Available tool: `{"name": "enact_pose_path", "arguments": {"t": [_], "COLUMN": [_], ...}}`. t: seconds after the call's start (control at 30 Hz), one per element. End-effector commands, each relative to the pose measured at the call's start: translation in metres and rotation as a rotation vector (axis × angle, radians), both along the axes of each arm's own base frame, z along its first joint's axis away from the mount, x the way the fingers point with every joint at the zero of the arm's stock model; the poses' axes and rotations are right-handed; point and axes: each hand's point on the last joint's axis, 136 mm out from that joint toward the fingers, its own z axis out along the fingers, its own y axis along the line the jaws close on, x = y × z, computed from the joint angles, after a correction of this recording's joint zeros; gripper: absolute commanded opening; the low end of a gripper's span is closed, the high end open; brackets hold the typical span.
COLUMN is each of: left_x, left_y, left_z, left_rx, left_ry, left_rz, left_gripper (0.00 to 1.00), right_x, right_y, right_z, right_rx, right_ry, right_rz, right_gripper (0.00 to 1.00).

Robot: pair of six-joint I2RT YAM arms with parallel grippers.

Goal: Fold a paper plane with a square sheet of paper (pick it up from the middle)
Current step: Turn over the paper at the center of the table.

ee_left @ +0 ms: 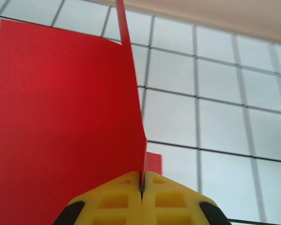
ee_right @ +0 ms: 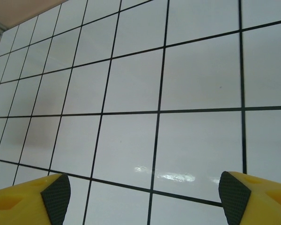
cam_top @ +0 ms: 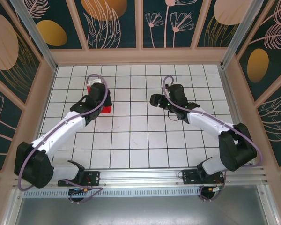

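The left gripper (ee_left: 141,187) is pinching the thin bright red square sheet of paper (ee_left: 61,117): in the left wrist view its two yellow fingers (ee_left: 112,201) are pressing together, and a raised ridge of the red paper is sitting in the narrow slit between them. From this pinch the ridge is running upward and away from the camera as a thin red edge. A wide flat part of the sheet is spreading to the left of it, and only a small red corner is showing on the right, just beside the fingertips. Whether the wide part is touching the white worktop with black grid lines (cam_top: 131,136) or is hanging above it, I cannot tell. In the top view the sheet appears at the far left part of the worktop, mostly hidden under the black head of the left arm, with red showing at its near and far sides. The right gripper (ee_right: 143,194) is hovering above bare white tiles near the middle of the worktop, well apart from the paper. Its jaws are standing wide apart, with the dark pads (ee_right: 56,194) at the two lower corners of the right wrist view and nothing between them.
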Motion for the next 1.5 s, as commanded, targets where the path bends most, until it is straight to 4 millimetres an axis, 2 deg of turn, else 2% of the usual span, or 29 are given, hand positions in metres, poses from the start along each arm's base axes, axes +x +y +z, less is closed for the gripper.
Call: {"name": "enact_pose_path", "arguments": {"t": [0.0,0.17,0.3,0.57,0.67,0.77,0.93,1.1,1.13,1.2,1.3,1.37,1.47], "left_x": [-0.011,-0.007,-0.002,0.008,0.008,0.008,0.007,0.001,-0.001,-0.006,-0.016,-0.022,-0.032], "left_y": [0.038,0.041,0.028,-0.037,-0.049,-0.058,-0.076,-0.102,-0.106,-0.108,-0.103,-0.096,-0.075], "left_z": [-0.018,-0.045,-0.079,-0.14,-0.154,-0.158,-0.143,-0.095,-0.08,-0.062,-0.042,-0.032,-0.032], "left_rx": [0.339,0.59,0.704,0.537,0.479,0.427,0.301,0.071,0.021,-0.046,-0.127,-0.183,-0.273], "left_ry": [0.099,0.182,0.255,0.32,0.337,0.341,0.319,0.235,0.201,0.163,0.116,0.089,0.069], "left_rz": [0.136,0.206,0.181,0.026,-0.012,-0.038,-0.083,-0.169,-0.183,-0.199,-0.2,-0.194,-0.167], "left_gripper": [0.04,0.04,0.05,0.08,0.09,0.14,0.3,0.47,0.5,0.55,0.62,0.65,0.69], "right_x": [0.009,0.009,0.01,0.012,0.012,0.011,0.011,0.006,0.004,-0.001,-0.014,-0.022,-0.04], "right_y": [-0.018,-0.033,-0.04,-0.046,-0.047,-0.047,-0.039,-0.022,-0.015,0.001,0.032,0.055,0.094], "right_z": [0.017,0.014,0.012,0.006,0.002,-0.001,-0.006,-0.012,-0.013,-0.014,-0.017,-0.019,-0.022], "right_rx": [0.005,0.016,0.03,0.041,0.042,0.047,0.069,0.113,0.128,0.153,0.191,0.217,0.283], "right_ry": [-0.07,-0.048,-0.037,-0.005,0.009,0.022,0.044,0.089,0.097,0.115,0.147,0.172,0.221], "right_rz": [-0.087,-0.138,-0.157,-0.176,-0.179,-0.172,-0.137,-0.054,-0.023,0.028,0.122,0.175,0.275], "right_gripper": [0.86,0.86,0.86,0.85,0.85,0.85,0.85,0.85,0.85,0.85,0.84,0.84,0.84]}}
